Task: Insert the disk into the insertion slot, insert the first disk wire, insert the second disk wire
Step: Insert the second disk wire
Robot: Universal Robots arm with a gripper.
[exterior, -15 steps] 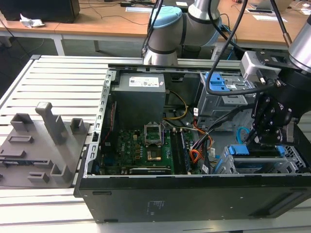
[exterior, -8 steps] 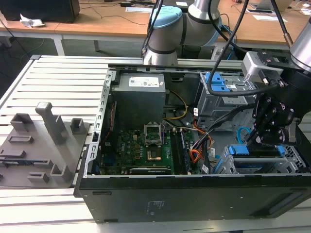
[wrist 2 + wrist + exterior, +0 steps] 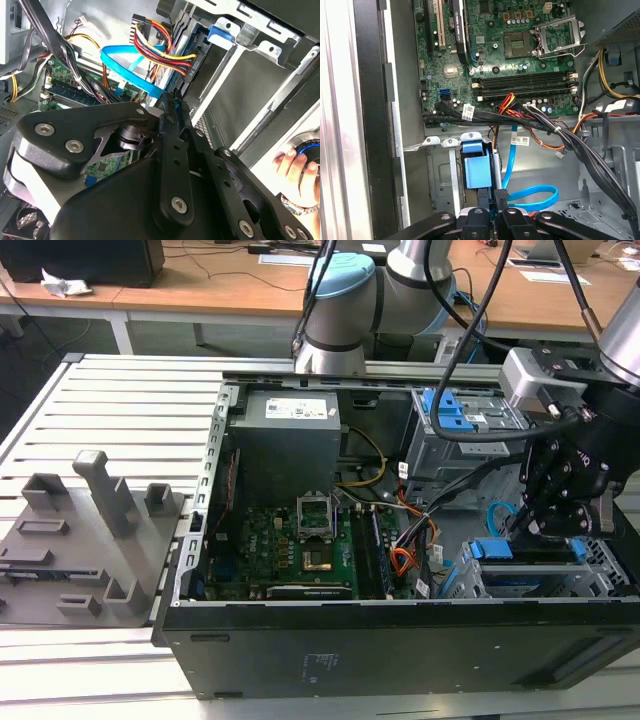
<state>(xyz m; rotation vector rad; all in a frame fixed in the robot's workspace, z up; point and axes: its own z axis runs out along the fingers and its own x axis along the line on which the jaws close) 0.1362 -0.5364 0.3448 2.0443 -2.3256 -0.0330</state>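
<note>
The pincer (image 3: 556, 523) hangs low inside the open computer case (image 3: 400, 640), at the case's corner nearest the exterior view's right, just above the insertion slot (image 3: 600, 575). In the first wrist view its fingers (image 3: 501, 196) stand pressed close together on a small black connector at the end of the second disk wire (image 3: 535, 196), the flat light blue cable that loops beside them. The second wrist view shows the same fingertips (image 3: 172, 102) meeting where that blue cable (image 3: 125, 62) ends, next to a bundle of red, yellow and black power wires (image 3: 162, 47) running to a plug.

The disk (image 3: 530, 585) lies seated in the slot; the exterior view shows its blue caddy edge, and the first wrist view shows the caddy's blue tab (image 3: 477, 170) just beside the fingers.

Past these, the first wrist view takes in the green motherboard (image 3: 520, 50). The exterior view adds the taller drive cage (image 3: 465, 435) and a grey fixture block (image 3: 85, 540) on the slatted counter (image 3: 130, 400). A person's hand (image 3: 295, 167) appears at the edge of the second wrist view.
</note>
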